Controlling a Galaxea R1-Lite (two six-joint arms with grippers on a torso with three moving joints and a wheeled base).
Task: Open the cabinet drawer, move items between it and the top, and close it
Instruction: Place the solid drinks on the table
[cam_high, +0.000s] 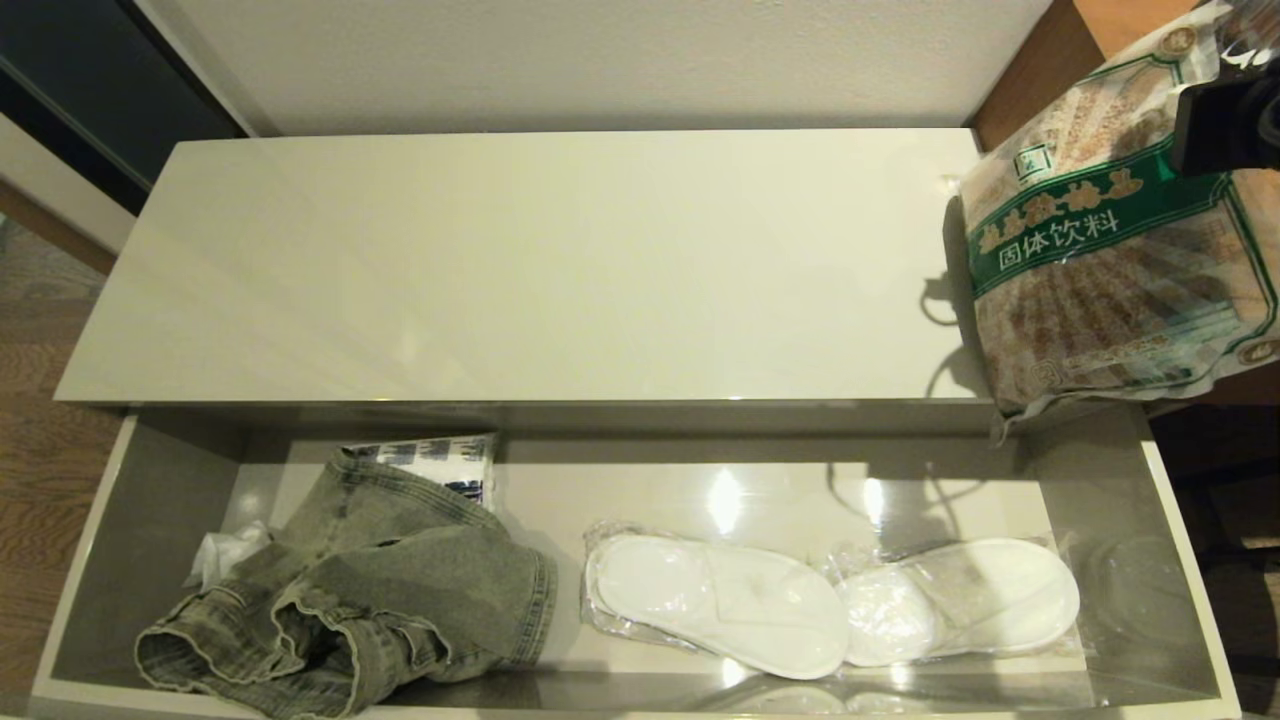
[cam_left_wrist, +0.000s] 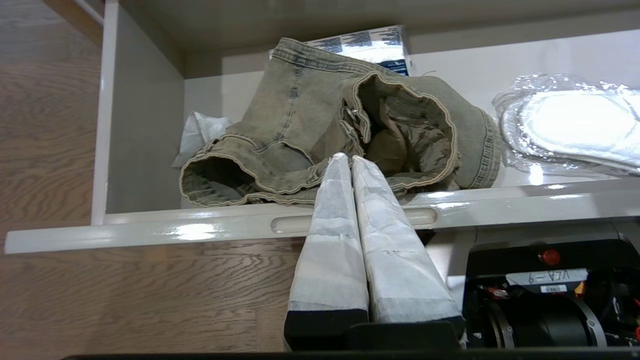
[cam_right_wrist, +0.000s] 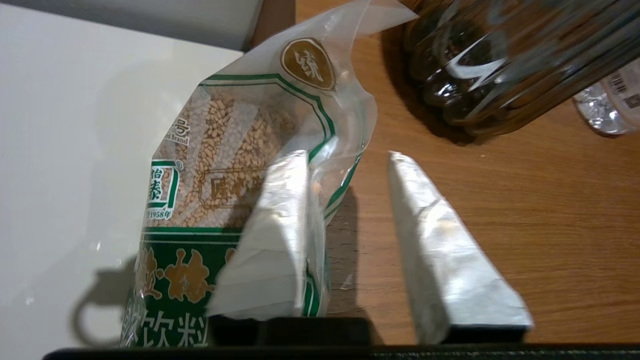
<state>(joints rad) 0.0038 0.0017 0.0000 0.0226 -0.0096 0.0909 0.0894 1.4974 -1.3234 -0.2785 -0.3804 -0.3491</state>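
Under denim garment (cam_high: 380, 590), half-hidden printed packet (cam_high: 430, 462)

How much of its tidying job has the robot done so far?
Done: the cabinet drawer is pulled open. In hand: the right gripper hangs open over the bag of granules at the right end of the top, not gripping it. Left to do: the denim garment lies in the drawer with the shut left gripper just in front of it, and the drawer is not yet closed.
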